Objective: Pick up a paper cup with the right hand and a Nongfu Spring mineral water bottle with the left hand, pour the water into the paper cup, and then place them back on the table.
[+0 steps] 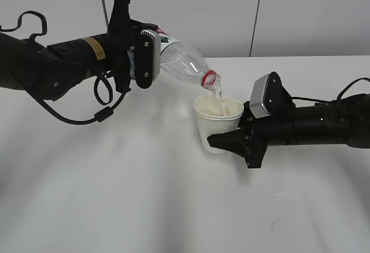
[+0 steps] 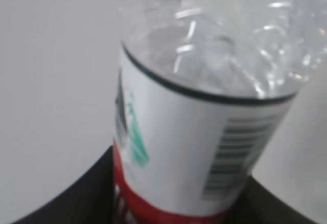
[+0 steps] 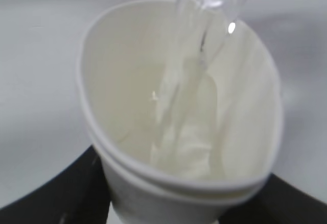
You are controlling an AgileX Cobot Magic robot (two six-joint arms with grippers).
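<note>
My left gripper (image 1: 137, 56) is clamped on the labelled lower half of the bottle (image 1: 182, 63), holding it up in the air, tipped with its open red-ringed mouth angled down to the right. A thin stream of water (image 1: 218, 96) runs from that mouth into the cup (image 1: 215, 125). From my left wrist the bottle (image 2: 204, 132) fills the view: white label, barcode, red band, clear ribbed plastic above, with my dark fingers (image 2: 76, 196) at its sides.

My right gripper (image 1: 231, 143) is closed around the cup's lower wall, keeping it upright just under the bottle's mouth. I cannot tell whether its base touches the table (image 1: 144, 195). From my right wrist the cup (image 3: 127, 81) is squeezed into an oval, and water (image 3: 184, 127) is splashing inside.

Nothing stands between bottle and cup. Around them is only white tabletop with a small dark mark (image 1: 276, 223) near the front, and a pale wall (image 1: 191, 10) with dark vertical seams behind.
</note>
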